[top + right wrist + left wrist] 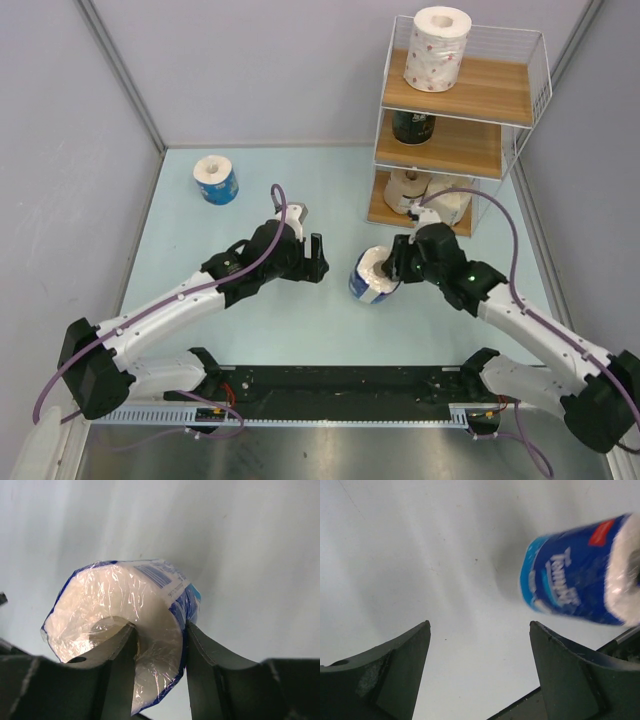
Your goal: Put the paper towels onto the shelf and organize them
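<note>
The right gripper (160, 636) pinched the wall of the blue-wrapped roll (120, 605), one finger in its core, at mid-tabletop (300, 330) near the shelf (495, 92). The left gripper (480, 627) gaped wide and empty. The roll looked light, soft and slick-filmed, so that wall hold probably suited it if squeezed gently.

One blue-wrapped white roll (372, 275) shows white lettering and a red patch, plus second blue-wrapped roll (216, 180), white red-speckled roll (438, 48), dark roll (413, 126), cream roll (458, 207), brown-board white-wire shelf (495, 95), pale mint desk (200, 250), grey walls (60, 120), black-and-white arms (170, 310).
</note>
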Robot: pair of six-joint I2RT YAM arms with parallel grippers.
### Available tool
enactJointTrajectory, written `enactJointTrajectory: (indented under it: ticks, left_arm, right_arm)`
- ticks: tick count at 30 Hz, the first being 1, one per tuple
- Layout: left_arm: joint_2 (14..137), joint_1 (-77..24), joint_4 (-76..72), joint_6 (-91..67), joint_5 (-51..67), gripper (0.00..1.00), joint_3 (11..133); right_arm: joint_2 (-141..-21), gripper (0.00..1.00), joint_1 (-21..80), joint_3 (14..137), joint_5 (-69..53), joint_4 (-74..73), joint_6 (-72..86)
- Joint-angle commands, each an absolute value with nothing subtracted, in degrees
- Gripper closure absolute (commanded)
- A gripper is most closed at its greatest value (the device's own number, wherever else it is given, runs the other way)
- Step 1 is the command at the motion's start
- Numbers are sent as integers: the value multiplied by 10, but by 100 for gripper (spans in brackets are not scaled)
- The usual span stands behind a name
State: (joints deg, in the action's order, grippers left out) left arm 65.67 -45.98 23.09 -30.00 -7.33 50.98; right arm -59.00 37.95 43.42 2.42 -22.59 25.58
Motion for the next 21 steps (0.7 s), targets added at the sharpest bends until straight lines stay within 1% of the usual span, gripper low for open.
enactJointTrajectory:
  ticks: [1, 3, 7, 13, 16, 21]
  left_arm:
    - [657, -454, 214, -301, -73, 15, 512]
    - [660, -454, 212, -301, -69, 15, 513]
    - [660, -453, 211, -301, -68, 15, 516]
    - [643, -448, 217, -300, -73, 15, 511]
    - [636, -445, 219, -301, -72, 15, 505]
    - [629, -442, 221, -299, -72, 15, 497]
  right_arm:
    - [-538, 65, 310, 484, 62, -225, 229]
    - [-541, 65, 282, 518, 74, -233, 201]
    - [-556, 65, 195, 581, 83, -229, 170]
    - [-558, 65, 105, 642, 112, -171, 190]
    - [-555, 67, 91, 649, 133, -134, 207]
    - [-565, 68, 81, 651, 162, -71, 217]
